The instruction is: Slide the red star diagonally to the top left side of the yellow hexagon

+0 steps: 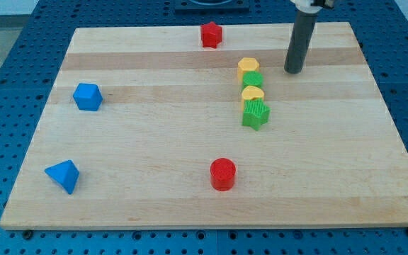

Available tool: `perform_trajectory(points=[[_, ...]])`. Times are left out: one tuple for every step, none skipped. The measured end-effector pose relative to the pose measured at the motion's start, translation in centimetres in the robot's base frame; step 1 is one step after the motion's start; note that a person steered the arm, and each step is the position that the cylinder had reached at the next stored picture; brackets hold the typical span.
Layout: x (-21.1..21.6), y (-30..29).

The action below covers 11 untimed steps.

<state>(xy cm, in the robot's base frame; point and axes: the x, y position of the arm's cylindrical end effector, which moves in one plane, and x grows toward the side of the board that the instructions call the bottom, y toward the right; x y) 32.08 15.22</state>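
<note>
The red star [211,34] sits near the board's top edge, a little left of centre. Two yellow blocks stand in a short column at the view's right of centre. The upper one [247,66] looks like the hexagon, and the lower one [253,93] looks heart-shaped. A green block [253,79] sits between them and a green star [256,113] closes the column below. My tip [293,71] rests on the board just to the right of the upper yellow block, apart from it and far from the red star.
A red cylinder [223,174] stands near the bottom centre. A blue cube-like block [87,96] is at the left and a blue triangular block [63,176] at the bottom left. The wooden board [154,134] lies on a blue perforated table.
</note>
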Motion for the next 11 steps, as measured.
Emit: perform_trajectory(points=[[-2.8,-0.2],[-6.0,-1.8],[-9.2,-5.5],[-12.2,-9.8],[-12.8,-12.6],[-12.4,-15.1],[-11.2,-16.2],[-10.0,-16.7],[-8.3,-18.0],[-6.0,-19.2],[-4.8,-19.6]])
